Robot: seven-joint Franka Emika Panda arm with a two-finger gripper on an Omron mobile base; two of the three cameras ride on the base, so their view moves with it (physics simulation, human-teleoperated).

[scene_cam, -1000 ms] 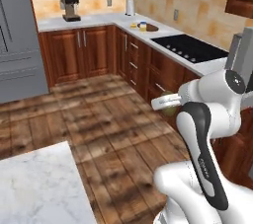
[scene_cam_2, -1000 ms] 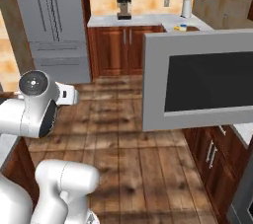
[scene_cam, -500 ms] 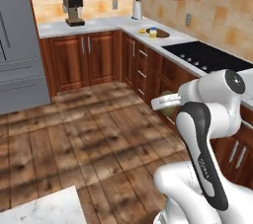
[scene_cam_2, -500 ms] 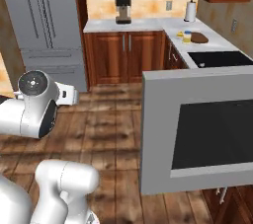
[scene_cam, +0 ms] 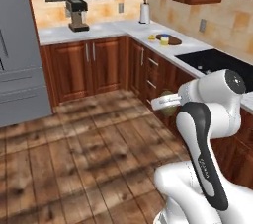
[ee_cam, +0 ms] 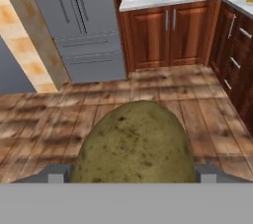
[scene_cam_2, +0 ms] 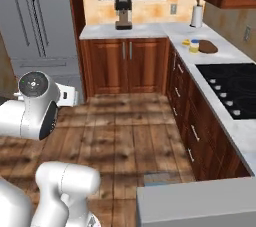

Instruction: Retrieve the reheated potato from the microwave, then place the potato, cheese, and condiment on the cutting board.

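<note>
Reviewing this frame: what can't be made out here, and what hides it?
- Jaws: hand view, the potato covers them; their contact with it is unseen.
- Potato: left base view, mostly behind the arm.
- Cheese and condiment by the cutting board: too small to tell whether they touch it.

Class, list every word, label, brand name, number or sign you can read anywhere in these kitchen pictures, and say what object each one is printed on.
Robot arm: light lettering runs down its black band in the left base view, too small and blurred to read.
Condiment: no label can be made out.
Coffee machine: no readable markings.
Potato: held in the gripper, no text.
No other legible text.
</note>
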